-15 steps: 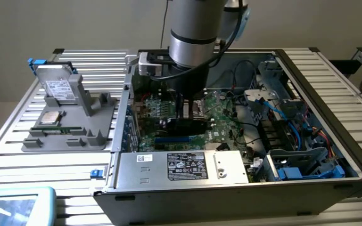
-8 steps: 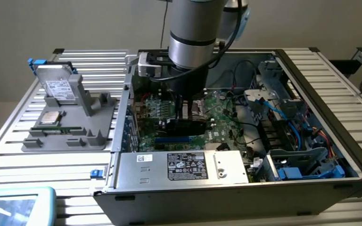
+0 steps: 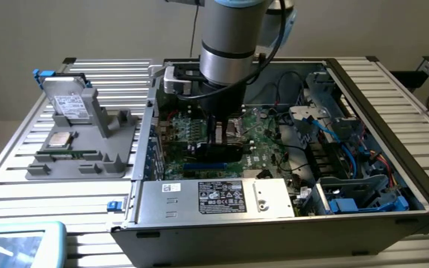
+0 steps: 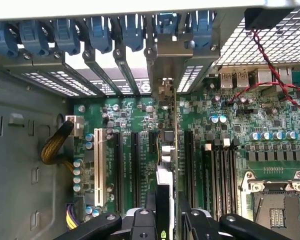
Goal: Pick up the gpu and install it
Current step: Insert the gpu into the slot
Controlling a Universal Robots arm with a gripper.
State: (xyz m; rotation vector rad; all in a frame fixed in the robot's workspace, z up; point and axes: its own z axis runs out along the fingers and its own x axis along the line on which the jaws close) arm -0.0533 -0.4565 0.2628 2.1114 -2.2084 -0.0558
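Edgewise — gpu (image 4: pixel 168 150) in gripper (image 4: pixel 166 216), over motherboard (image 4: pixel 240 127)

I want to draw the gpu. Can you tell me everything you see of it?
The gpu is seen edge-on: a thin green board with a black cooler and a silver end bracket beside the blue clips. It stands upright over the green motherboard, in line with its long black slots. The hand clamps it from both sides. Whether it is fully seated, I cannot tell.

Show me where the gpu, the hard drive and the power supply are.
gpu (image 4: pixel 166 155): wrist view, on its edge.
hard drive (image 3: pixel 71 105): exterior view, on its white label.
power supply (image 3: pixel 222 198): exterior view, on its label.
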